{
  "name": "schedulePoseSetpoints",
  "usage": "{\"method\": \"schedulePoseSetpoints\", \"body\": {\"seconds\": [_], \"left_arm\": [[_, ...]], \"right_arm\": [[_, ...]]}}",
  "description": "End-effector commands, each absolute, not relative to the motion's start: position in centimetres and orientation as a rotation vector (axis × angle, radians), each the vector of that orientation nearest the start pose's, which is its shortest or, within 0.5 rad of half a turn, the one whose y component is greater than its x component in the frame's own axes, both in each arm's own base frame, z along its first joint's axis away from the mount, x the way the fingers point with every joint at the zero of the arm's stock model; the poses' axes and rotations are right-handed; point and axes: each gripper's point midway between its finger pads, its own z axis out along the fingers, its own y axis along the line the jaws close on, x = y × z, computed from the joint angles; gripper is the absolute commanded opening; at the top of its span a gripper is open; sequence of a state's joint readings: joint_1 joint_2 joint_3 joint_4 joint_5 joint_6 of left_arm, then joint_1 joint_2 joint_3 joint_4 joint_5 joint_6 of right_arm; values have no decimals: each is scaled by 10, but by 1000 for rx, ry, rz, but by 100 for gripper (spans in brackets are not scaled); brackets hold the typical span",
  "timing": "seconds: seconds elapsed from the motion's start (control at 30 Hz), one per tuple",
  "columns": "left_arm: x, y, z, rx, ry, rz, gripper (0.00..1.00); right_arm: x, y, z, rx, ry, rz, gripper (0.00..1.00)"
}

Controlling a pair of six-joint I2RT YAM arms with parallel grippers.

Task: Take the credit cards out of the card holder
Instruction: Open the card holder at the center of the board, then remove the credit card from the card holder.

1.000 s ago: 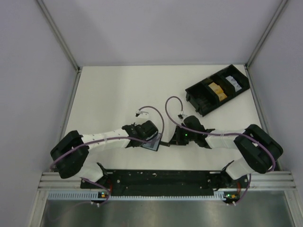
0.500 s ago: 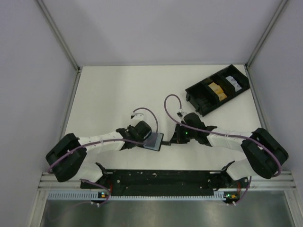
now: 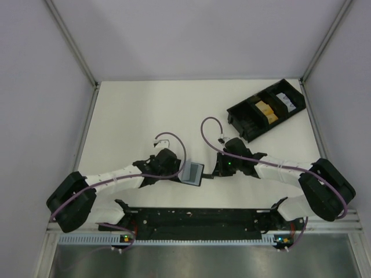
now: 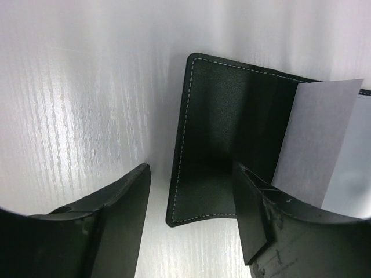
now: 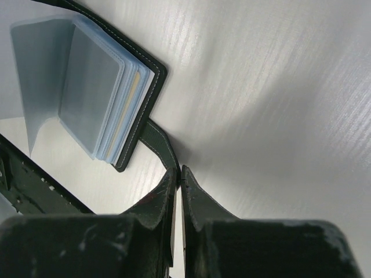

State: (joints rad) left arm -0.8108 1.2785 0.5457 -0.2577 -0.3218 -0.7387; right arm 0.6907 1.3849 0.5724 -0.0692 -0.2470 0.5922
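None of the credit cards (image 5: pixel 135 92) is out yet, so all the pulling is left: the card holder (image 3: pixel 192 172) lies open at approx. 6 o'clock on the table (image 3: pixel 133 116), one yellow edge showing in its clear sleeves (image 5: pixel 87 92). Right gripper (image 5: pixel 178 174) has jaws together on the tab (image 5: pixel 156 138). Left gripper (image 4: pixel 191 174) has jaws apart astride the black cover (image 4: pixel 220 116), clamping nothing.

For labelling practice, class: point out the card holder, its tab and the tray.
card holder (image 4: pixel 214 127), left wrist view, black cover.
tab (image 5: pixel 155 139), right wrist view, middle of the strap.
tray (image 3: pixel 276 123), top view, near wall.
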Motion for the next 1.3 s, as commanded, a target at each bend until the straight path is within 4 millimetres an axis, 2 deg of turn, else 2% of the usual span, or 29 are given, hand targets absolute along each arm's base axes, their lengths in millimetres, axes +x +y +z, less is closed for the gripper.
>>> {"method": "schedulePoseSetpoints", "body": {"seconds": [0.0, 0.13, 0.23, 0.3, 0.4, 0.47, 0.53, 0.6, 0.7, 0.87, 1.13, 1.27], "left_arm": [[200, -168, 12, -67, 2542, -206, 67], [199, -165, 11, -78, 2548, -204, 67], [200, -171, 16, -68, 2532, -253, 66], [201, -174, 18, -59, 2532, -269, 59], [201, -179, 17, -45, 2542, -285, 54], [200, -180, 15, -40, 2548, -289, 46], [200, -181, 16, -35, 2548, -295, 45], [200, -181, 18, -29, 2544, -301, 45], [200, -182, 18, -26, 2543, -309, 42], [199, -186, 17, -24, 2553, -335, 40], [196, -192, 16, -14, 2560, -372, 38], [196, -196, 16, -11, 2560, -394, 38]], "right_arm": [[217, 249, 57, -257, 2511, 795, 4], [221, 248, 62, -261, 2501, 772, 6], [222, 252, 71, -279, 2481, 796, 17], [224, 254, 77, -284, 2466, 803, 25], [228, 254, 87, -284, 2441, 794, 28], [230, 255, 94, -290, 2426, 794, 33], [231, 257, 103, -300, 2405, 815, 35], [231, 264, 115, -340, 2366, 858, 35], [230, 275, 122, -415, 2338, 914, 26], [234, 286, 111, -459, 2357, 927, 13], [236, 312, 85, -510, 2412, 952, 6], [231, 331, 83, -565, 2415, 988, 5]]}}
